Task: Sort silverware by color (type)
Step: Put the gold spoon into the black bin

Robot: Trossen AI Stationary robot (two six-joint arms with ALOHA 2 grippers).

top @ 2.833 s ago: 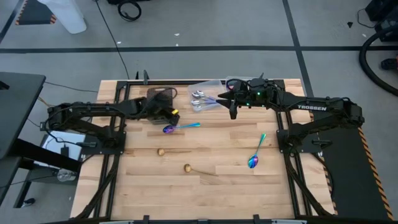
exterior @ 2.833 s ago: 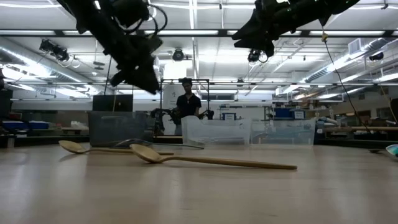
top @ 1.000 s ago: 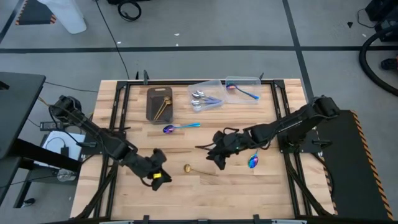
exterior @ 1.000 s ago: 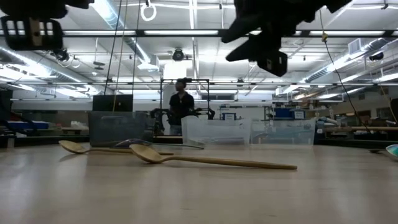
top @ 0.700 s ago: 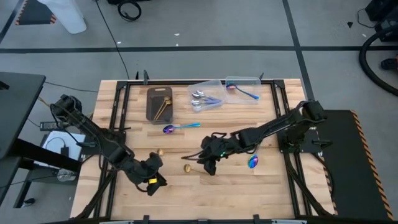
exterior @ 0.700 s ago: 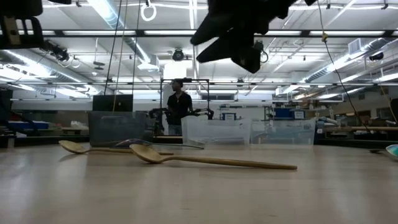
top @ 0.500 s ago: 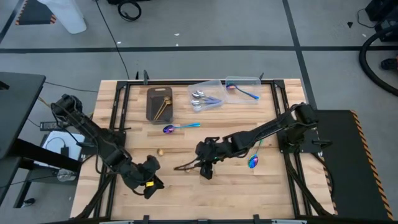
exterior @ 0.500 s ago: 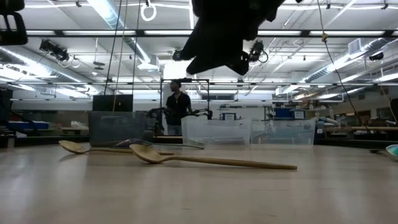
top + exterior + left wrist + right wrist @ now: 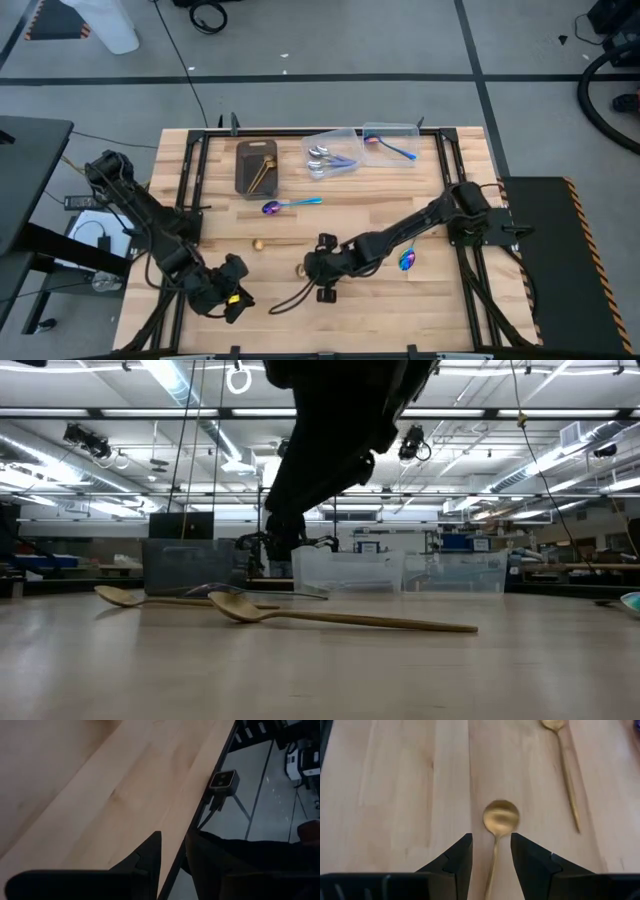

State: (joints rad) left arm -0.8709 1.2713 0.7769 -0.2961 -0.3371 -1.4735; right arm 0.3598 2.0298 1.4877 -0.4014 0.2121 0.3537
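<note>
Two gold spoons lie flat on the wood. The nearer gold spoon (image 9: 300, 268) (image 9: 501, 817) has its bowl just ahead of my right gripper (image 9: 313, 270) (image 9: 491, 851). That gripper is open and hovers over the spoon's handle (image 9: 493, 865), one finger on each side, clear of the spoon (image 9: 340, 619) in the low view. The second gold spoon (image 9: 258, 243) (image 9: 565, 765) lies farther left. Two rainbow spoons (image 9: 290, 204) (image 9: 410, 250) also rest on the table. My left gripper (image 9: 232, 298) (image 9: 173, 851) waits at the near left edge, holding nothing, with a narrow gap between its fingers.
At the far side stand a dark tray (image 9: 255, 165) holding gold spoons, a clear container (image 9: 328, 155) with silver spoons and another (image 9: 392, 143) with a rainbow spoon. A dark cable (image 9: 290, 297) trails on the wood below my right arm. A person shows far behind the table.
My right gripper has swung from the table's far side toward the near left and come down over the nearer gold spoon. My left gripper has drawn back toward the near left edge. No spoon has moved.
</note>
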